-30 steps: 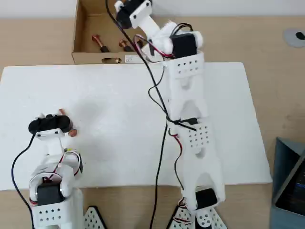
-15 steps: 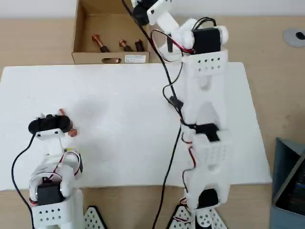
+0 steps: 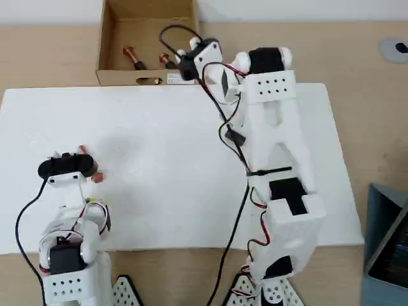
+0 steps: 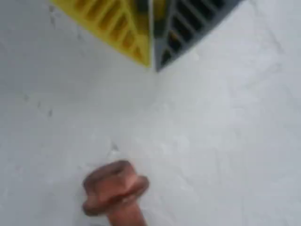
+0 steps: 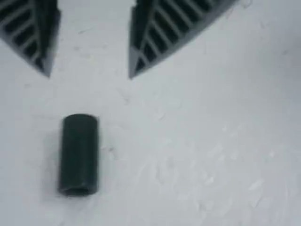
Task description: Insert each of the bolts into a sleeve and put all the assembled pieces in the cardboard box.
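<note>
White mat point(image 3: 146, 146) on table point(image 3: 357, 64): right end effector point(image 5: 89, 70) withdrawn from cardboard box point(image 3: 121, 79), released, now above loose sleeve point(image 5: 78, 154). Assembled pieces point(image 3: 134, 57) lie inside box. Left end effector point(image 4: 153, 63) clenched, empty, beside bolt point(image 4: 115, 190) on mat. Next assembly pending.

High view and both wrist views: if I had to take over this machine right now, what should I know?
Left gripper: fingers shut, empty, beside a loose bolt on the white mat.
Right gripper: fingers open, empty, over a loose dark sleeve.
Done: three pieces lie in the cardboard box, apparently assembled.
Left: join the bolt and sleeve, then box them.
</note>
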Motion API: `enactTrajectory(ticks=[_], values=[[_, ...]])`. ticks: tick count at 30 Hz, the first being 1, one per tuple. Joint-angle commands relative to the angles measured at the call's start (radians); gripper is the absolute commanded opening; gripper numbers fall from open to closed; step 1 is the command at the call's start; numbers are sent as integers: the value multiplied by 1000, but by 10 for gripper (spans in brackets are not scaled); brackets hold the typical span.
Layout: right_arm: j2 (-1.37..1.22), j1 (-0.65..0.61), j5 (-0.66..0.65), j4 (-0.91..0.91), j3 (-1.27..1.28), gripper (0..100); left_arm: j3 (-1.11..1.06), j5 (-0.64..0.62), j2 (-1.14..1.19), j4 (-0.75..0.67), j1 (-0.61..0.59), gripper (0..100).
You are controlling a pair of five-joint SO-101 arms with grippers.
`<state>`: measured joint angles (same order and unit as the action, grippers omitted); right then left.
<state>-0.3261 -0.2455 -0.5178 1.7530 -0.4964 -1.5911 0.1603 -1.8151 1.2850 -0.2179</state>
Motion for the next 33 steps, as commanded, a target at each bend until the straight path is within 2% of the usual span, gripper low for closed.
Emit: enactTrajectory(ticks=[1,6,33], values=[[24,16,-23,-37,48,140,6,3,-8,2,-9,2],[-39,16,-40,-74,67,217,6,2,-8,2,-11,2],[-305,77,-64,-192,67,217,6,2,-8,2,-9,2]])
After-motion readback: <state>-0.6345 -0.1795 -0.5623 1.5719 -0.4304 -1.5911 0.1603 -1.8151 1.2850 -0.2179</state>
